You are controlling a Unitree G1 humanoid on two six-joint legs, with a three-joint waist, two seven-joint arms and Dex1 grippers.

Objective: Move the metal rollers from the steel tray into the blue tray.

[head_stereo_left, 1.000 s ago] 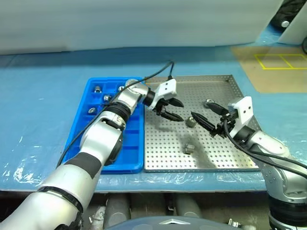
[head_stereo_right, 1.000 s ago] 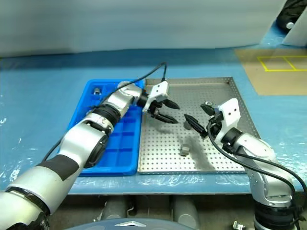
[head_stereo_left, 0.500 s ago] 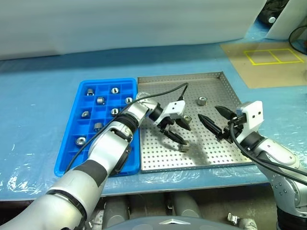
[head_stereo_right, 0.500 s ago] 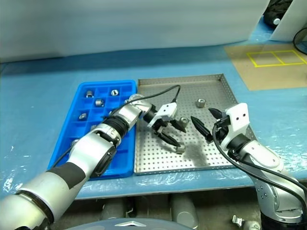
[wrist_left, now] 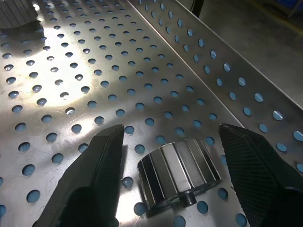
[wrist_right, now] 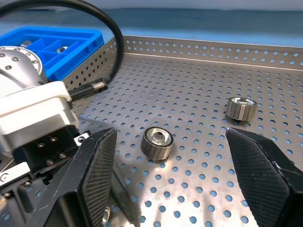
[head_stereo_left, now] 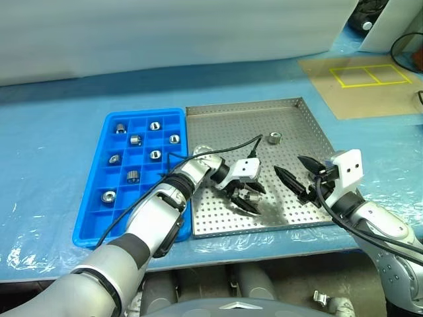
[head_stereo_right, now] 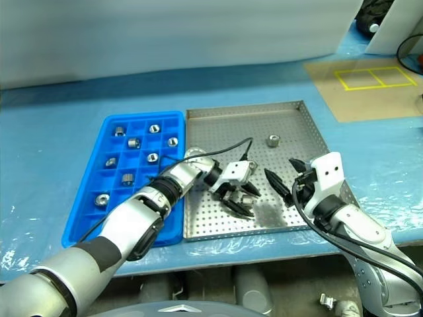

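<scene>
- Eight metal rollers [head_stereo_left: 133, 176] already sit in our blue tray [head_stereo_left: 99, 228], left of the head frames; we count about three left on the steel tray [head_stereo_left: 291, 112], centre.
- Left wrist: one roller [wrist_left: 179, 170] lies between our left gripper [wrist_left: 174, 177]'s spread, empty fingers [wrist_left: 94, 175].
- Right wrist: right gripper [wrist_right: 173, 184] gapes empty, two rollers beyond.

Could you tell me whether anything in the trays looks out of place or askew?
Nothing stands out. Eight metal rollers sit one to a compartment in the blue tray. The steel tray holds loose rollers, one lying on its side between the open jaws of the left gripper.
</scene>
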